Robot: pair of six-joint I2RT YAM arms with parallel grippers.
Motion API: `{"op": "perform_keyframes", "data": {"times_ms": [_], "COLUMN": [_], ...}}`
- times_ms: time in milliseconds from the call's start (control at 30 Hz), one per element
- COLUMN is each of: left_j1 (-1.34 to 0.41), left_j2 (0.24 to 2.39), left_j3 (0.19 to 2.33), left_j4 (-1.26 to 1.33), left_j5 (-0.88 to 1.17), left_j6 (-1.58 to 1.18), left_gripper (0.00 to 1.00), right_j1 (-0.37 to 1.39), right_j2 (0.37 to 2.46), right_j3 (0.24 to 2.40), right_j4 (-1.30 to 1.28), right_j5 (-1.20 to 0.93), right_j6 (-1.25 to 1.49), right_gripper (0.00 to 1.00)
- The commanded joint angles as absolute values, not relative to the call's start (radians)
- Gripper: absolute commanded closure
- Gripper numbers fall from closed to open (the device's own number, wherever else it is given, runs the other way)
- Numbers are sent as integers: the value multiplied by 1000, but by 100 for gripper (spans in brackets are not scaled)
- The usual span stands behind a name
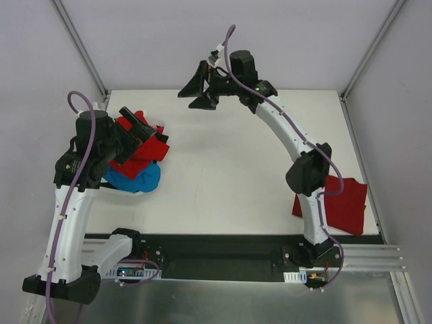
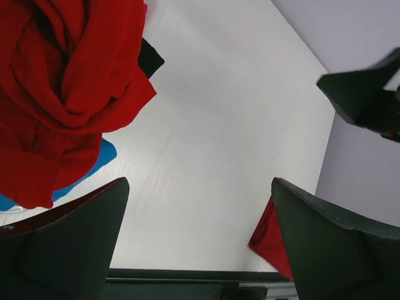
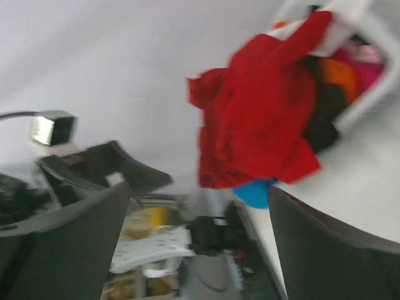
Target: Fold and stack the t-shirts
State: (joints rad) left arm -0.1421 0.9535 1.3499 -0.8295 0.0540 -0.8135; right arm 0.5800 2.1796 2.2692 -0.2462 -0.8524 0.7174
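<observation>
A: Where's the top camera?
B: High behind the arm bases (image 1: 64,287), looking down on the whole worktop (image 1: 223,169).
A: And the wrist ones?
B: Much nearer. The left looks rightward across it, the right back toward the left side. All three share the red shirt pile (image 1: 138,148) (image 2: 62,81) (image 3: 256,125).

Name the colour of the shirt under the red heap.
The shirt is bright blue; top view shows it best.

Even bright light; blurred right-wrist view.
</observation>
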Motion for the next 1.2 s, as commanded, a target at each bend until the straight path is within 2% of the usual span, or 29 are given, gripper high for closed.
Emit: {"op": "perform_keyframes", "data": {"times_ms": [0, 100, 267, 300, 367, 467, 500, 600, 700, 767, 800, 867, 900, 967, 1000, 1033, 1100, 1133, 1167], "left_j1": [-135, -135, -135, -135, -135, -135, -135, -135, -135, -133, -135, -135, -135, -135, -135, -135, -135, -135, -137], "left_j2": [960, 979, 1063, 1075, 1112, 1149, 1157, 1166, 1166, 1166, 1167, 1180, 1186, 1204, 1209, 1213, 1216, 1215, 1215], "left_j3": [1361, 1361, 1417, 1443, 1465, 1497, 1505, 1500, 1499, 1502, 1506, 1519, 1540, 1572, 1583, 1592, 1626, 1638, 1650], "left_j4": [-805, -804, -804, -805, -805, -805, -805, -805, -805, -805, -807, -810, -816, -825, -830, -845, -877, -918, -939], "left_j5": [87, 87, 127, 133, 150, 172, 176, 167, 150, 143, 138, 137, 143, 141, 135, 106, 46, -47, -86], "left_j6": [-781, -799, -793, -782, -776, -770, -775, -794, -793, -787, -778, -770, -758, -747, -738, -736, -739, -742, -741], "left_gripper": [1, 1, 1, 1, 1, 1, 1, 1, 1, 1, 1, 1, 1, 2, 2, 6, 12, 13, 12], "right_j1": [587, 587, 529, 496, 492, 560, 580, 591, 586, 586, 586, 574, 540, 497, 494, 509, 563, 580, 598], "right_j2": [2005, 1956, 1879, 1888, 1913, 1882, 1850, 1789, 1730, 1678, 1655, 1546, 1507, 1397, 1372, 1362, 1400, 1426, 1463], "right_j3": [2388, 2370, 2177, 2165, 2218, 2241, 2220, 2137, 2060, 2019, 1993, 1878, 1832, 1711, 1686, 1677, 1744, 1785, 1825], "right_j4": [-941, -1022, -983, -994, -1088, -1101, -1103, -1017, -950, -918, -914, -875, -841, -714, -674, -638, -643, -703, -738], "right_j5": [-388, -199, -208, -242, -158, 204, 395, 593, 866, 908, 993, 999, 873, 711, 649, 660, 689, 689, 702], "right_j6": [59, -41, 56, 83, 71, -99, -106, -162, -91, -92, -46, 35, 26, 6, -24, -53, -136, -159, -173], "right_gripper": [4, 4, 4, 4, 4, 4, 4, 4, 4, 3, 2, 3, 1, 12, 10, 2, 4, 4, 4]}}
